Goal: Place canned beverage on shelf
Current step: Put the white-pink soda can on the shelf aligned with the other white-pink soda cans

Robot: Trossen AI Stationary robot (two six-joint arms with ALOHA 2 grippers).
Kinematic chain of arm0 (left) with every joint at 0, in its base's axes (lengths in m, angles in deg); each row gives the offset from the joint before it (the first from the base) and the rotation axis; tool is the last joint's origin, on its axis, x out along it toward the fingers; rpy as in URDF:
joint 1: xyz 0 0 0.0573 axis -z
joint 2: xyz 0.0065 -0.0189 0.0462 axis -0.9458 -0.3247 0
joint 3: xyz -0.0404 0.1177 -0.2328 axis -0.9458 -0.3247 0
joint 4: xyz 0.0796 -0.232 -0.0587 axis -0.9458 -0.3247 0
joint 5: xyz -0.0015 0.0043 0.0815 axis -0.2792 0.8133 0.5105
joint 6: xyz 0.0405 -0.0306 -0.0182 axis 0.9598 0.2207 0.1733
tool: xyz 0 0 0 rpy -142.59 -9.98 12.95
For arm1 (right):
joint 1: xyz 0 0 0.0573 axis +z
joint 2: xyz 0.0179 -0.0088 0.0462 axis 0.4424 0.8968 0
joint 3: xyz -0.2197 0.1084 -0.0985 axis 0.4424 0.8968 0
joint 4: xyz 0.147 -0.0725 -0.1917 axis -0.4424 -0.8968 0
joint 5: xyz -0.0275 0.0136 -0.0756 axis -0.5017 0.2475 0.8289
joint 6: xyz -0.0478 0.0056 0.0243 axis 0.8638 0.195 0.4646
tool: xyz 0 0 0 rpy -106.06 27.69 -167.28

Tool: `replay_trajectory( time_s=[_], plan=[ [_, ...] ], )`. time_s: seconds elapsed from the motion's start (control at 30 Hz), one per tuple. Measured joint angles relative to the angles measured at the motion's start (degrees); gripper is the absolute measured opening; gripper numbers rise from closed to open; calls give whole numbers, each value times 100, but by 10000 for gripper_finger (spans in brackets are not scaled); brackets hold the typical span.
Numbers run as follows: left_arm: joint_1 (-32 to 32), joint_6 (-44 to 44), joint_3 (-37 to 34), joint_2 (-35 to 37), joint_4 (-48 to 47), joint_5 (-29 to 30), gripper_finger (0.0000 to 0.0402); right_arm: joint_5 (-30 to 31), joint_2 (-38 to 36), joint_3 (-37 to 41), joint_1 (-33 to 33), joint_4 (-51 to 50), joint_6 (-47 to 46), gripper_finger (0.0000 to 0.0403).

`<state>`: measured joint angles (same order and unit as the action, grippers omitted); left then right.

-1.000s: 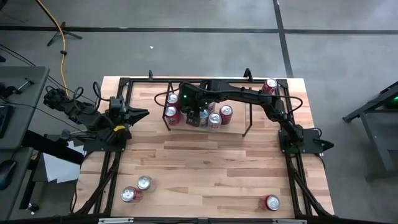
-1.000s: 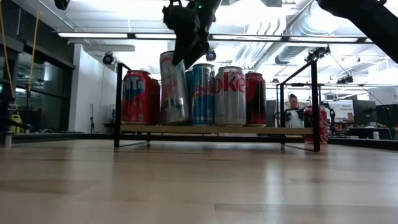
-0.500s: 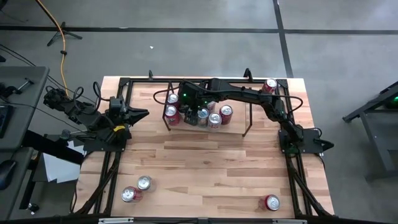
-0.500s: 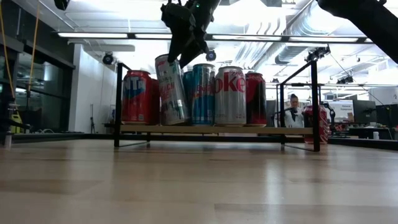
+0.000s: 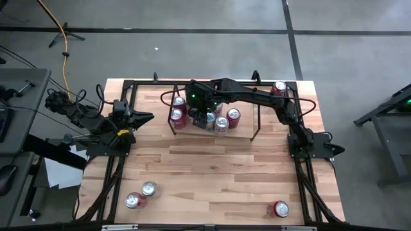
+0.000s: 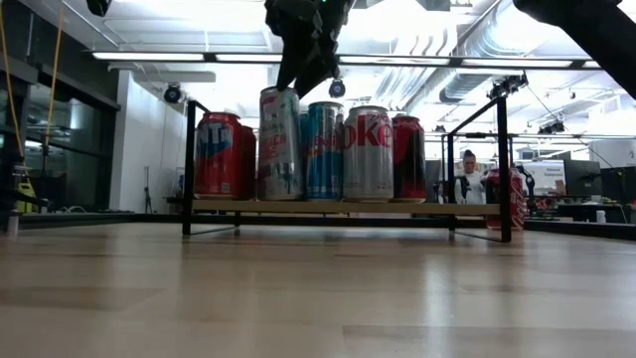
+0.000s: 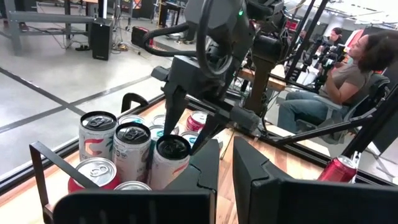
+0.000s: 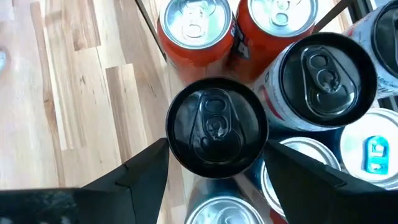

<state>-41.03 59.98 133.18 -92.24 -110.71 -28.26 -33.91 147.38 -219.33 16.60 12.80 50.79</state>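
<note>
A silver can with a black top [image 8: 216, 127] stands upright on the shelf [image 6: 437, 209], at the near left of a cluster of cans [image 6: 368, 154]. My right gripper [image 8: 217, 149] reaches down over it from above [image 6: 296, 80] and is part open around its top end. In the high view the gripper [image 5: 198, 114] hides this can. My left gripper [image 5: 146, 117] waits shut at the table's left side, clear of everything; its fingers [image 7: 208, 168] point toward the shelf. My right gripper straddles the can at its top rim [image 8: 173, 140], one finger [image 8: 146, 165] on each side. The fingers slant down from above. The can is upright, with its base on the shelf's deck [image 6: 280, 199].
Several more cans, red, blue and silver, crowd the shelf right beside the one at my right gripper. Loose cans lie on the table at the near left [image 5: 142, 194], the near right [image 5: 280, 208] and the far right corner [image 5: 279, 88]. A person [image 7: 354, 68] sits beyond the table.
Half a second ago the can at my right gripper leaned with its top toward the table's left while its base stayed on the shelf. It has since swung back and now stands upright. My right gripper has stayed part open around its top.
</note>
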Motion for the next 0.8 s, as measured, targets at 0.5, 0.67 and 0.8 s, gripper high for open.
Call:
replay_trajectory(
  time_s=[0.5, 0.67, 0.8],
  plan=[
    [0, -4, 0, -2, -1, 41, 0, -168, -161, 0, -28, -48, 344, 245],
    [0, -2, 0, -2, -1, 41, 0, -172, -318, 0, -80, -50, 409, 245],
    [0, -2, 0, 0, -1, 43, 0, -172, -435, 0, -101, -223, 453, 241]
  ],
)
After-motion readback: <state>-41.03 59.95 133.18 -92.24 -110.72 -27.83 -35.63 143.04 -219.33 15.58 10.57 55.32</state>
